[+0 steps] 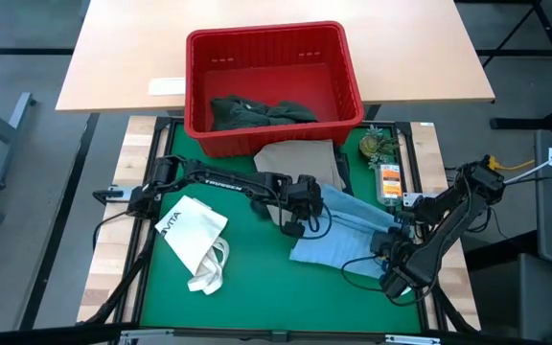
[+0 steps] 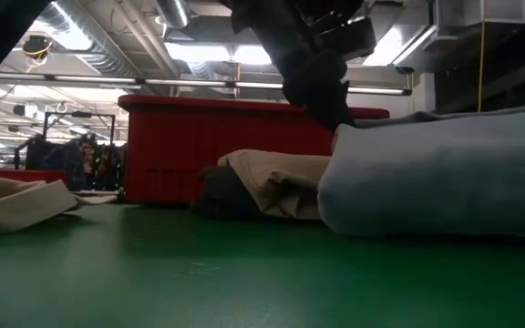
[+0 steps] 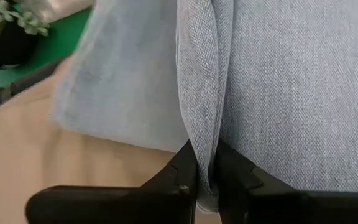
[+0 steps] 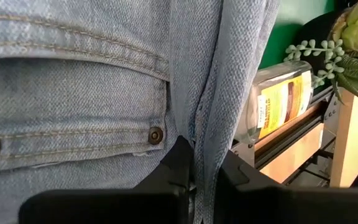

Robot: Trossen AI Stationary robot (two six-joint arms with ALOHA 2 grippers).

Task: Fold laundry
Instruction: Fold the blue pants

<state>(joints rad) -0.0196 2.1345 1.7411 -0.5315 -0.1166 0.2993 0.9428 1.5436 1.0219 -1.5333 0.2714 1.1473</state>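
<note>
light blue piece near table's right edge; you've both grippers, left & right, w/ jaws pinching its folds.

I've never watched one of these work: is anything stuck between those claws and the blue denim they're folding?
No. Both claws already pinch folds of the light blue denim piece directly: the left claw and the right claw each have cloth right between their fingers, with nothing else in the way.

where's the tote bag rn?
High view: the white tote bag lies flat on the green mat's left side, under the left arm, apart from the light blue garment.
</note>
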